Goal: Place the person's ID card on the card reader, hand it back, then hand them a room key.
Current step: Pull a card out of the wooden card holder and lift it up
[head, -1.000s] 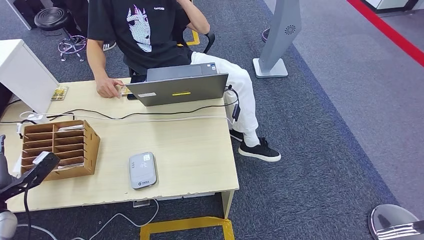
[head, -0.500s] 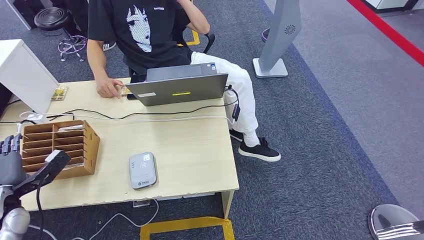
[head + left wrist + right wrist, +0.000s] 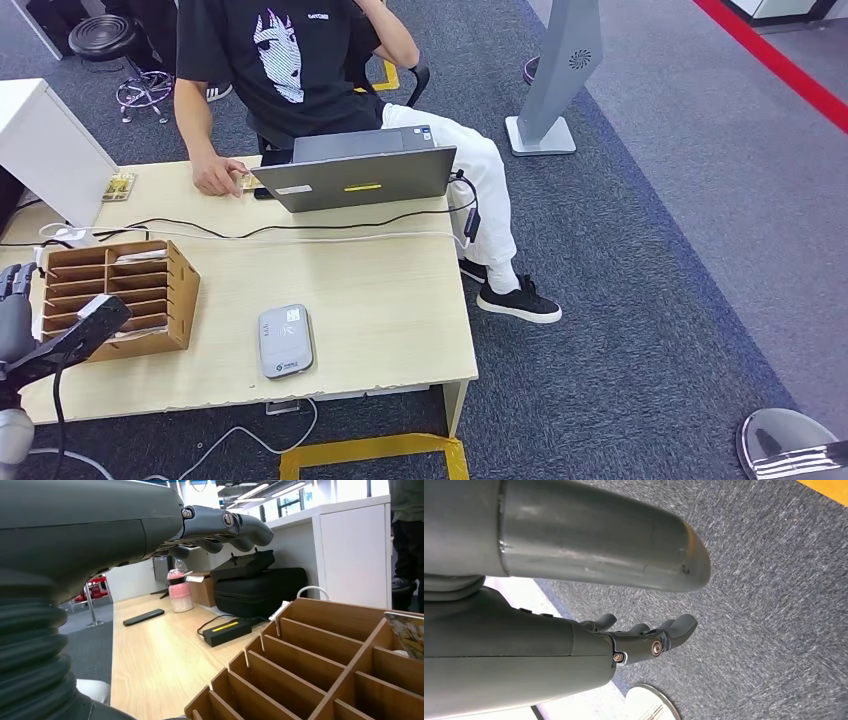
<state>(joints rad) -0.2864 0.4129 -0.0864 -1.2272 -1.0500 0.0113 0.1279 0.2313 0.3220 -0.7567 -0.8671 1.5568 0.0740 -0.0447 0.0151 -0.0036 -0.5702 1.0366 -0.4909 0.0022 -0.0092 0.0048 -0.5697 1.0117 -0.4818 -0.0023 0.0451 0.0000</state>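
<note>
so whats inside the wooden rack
The rack has rows of slots; a white card pokes from a lower one at its left end, and a patterned card stands in another. Deeper parts of the slots are hidden.

Your left hand (image 3: 150, 525) fills the upper left of the frame, its dark fingers (image 3: 235, 527) gently curled and apart, holding nothing. Under it, in the lower right, you see the wooden organizer (image 3: 310, 670) with its rows of open slots. A patterned card (image 3: 407, 632) shows at the right edge. Across the middle, on the bench (image 3: 155, 660), lie a black power adapter (image 3: 225, 630), a flat black device (image 3: 143, 616), a pink bottle (image 3: 179, 590) and a black bag (image 3: 260, 587).
</note>
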